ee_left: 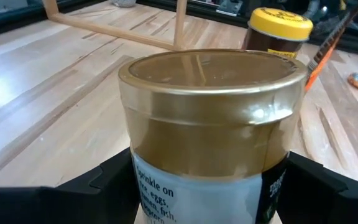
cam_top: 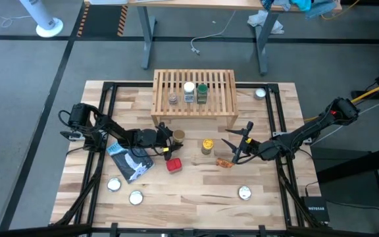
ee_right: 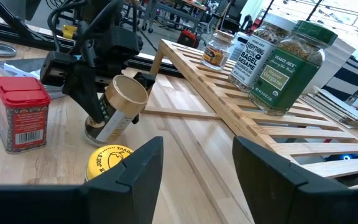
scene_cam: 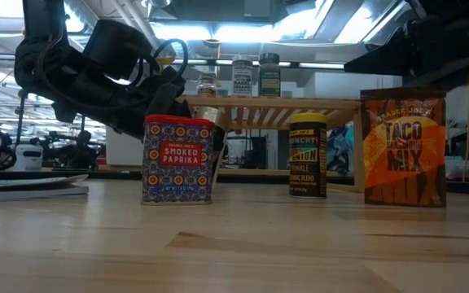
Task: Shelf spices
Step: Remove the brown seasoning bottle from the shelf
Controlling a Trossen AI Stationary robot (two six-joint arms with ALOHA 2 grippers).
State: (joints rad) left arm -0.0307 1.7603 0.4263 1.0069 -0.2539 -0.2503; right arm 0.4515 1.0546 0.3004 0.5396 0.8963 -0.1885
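Spices wait in two groups: the tan-lidded jar [ee_right: 118, 106] tilts, pinched in the left gripper [cam_top: 168, 135] before the shelf [cam_top: 194, 99]. Just beside it stand the red tin [cam_top: 174, 164] and yellow-lidded jar [cam_top: 207, 145]. The right gripper [cam_top: 237, 146] hovers spread, empty, near the orange packet [cam_top: 224, 163].

From above I get even, soft light on the table [cam_top: 196, 184], with only faint shadows under the arms. At table height I look into bright ceiling lights [scene_cam: 243, 32] and windows, so the left arm [scene_cam: 96, 69] reads as a dark silhouette and the nearest boards go soft. On the left wrist the gold lid [ee_left: 210, 81] fills the picture, slightly blurred, with a white glint on its rim.
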